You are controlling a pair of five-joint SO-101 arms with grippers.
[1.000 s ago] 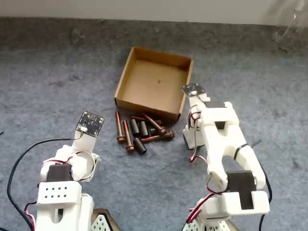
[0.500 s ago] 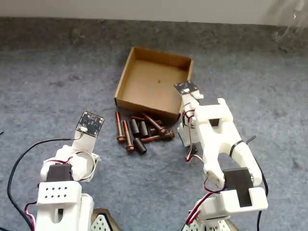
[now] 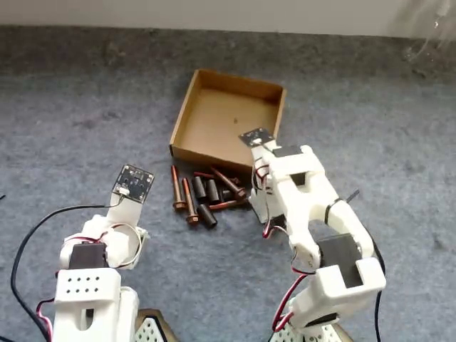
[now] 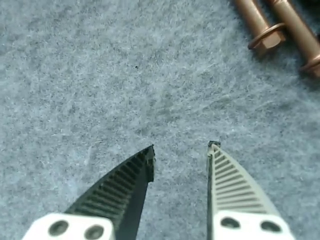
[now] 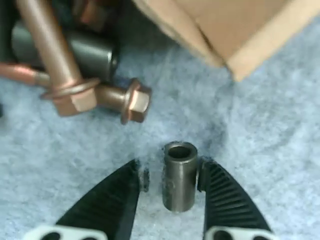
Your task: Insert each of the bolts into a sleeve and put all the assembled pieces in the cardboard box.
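Straddles a sleeve (image 5: 180, 175) on the carpet with the right claw (image 5: 170, 167) released: one finger touching it, the other just apart. Sits at 3 o'clock of the bolts (image 3: 176, 187), beside the cardboard box (image 3: 214, 159) corner, hidden under the arm from above. Holds the left claw (image 4: 180, 150) released over bare carpet at 8 o'clock, well apart.

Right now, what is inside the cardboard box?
The open brown cardboard box shows bare floor with one small dark speck. The wrist of the white right arm covers its near corner, so that part cannot be judged.
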